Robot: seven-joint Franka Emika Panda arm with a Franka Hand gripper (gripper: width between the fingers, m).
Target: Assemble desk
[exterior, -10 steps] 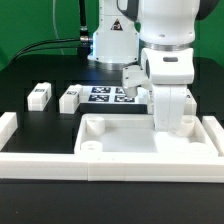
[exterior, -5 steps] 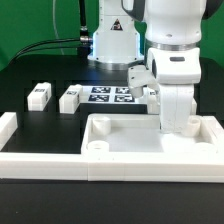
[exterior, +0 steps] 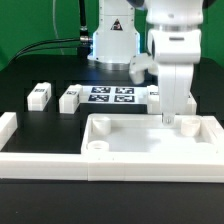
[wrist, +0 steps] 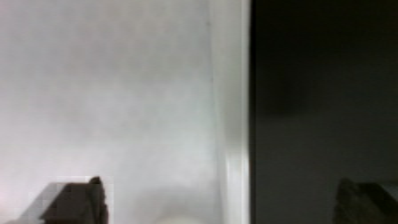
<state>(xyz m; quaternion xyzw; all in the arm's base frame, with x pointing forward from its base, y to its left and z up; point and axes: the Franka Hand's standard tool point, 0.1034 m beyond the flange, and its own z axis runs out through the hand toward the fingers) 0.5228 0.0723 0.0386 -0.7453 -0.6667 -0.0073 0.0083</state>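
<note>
1. Plainly, the white plastic rectangular tray-like tabletop (exterior: 140, 146) with its raised rim lay flat on the black surface (exterior: 40, 128), near the camera and toward the exterior view's right.
2. Its near edge ran along a long white border rail (exterior: 45, 166) that crossed the near side of the surface; whether the two touched could not be told.
3. A round socket (exterior: 97, 146) showed in the tabletop's near corner on the exterior view's left.
4. The white robot arm (exterior: 172, 55) hung upright over the tabletop's far corner on the exterior view's right, with the jaws low at the rim there.
5. The jaws stood spread wide and pinched nothing. In the wrist view the two dark fingertips (wrist: 71, 203) sat well apart, with only pale plastic and dark surface between them.
6. In that same view white plastic, apparently the tabletop (wrist: 107, 100), met the dark surface (wrist: 329, 100) along one straight edge.
7. Two white square legs bearing black-and-white tags lay on the surface at the far left of the exterior view, apart from the tabletop: the outer leg (exterior: 38, 95) sat farthest left, and the inner leg (exterior: 69, 99) sat just beside the marker board (exterior: 112, 95).
8. The marker board, thin, flat and white, lay beyond the tabletop's far rim, between the inner leg and the arm.
9. A small white tagged block (exterior: 155, 94) showed just right of the marker board, partly hidden by the arm; whether it was a leg could not be told.
</note>
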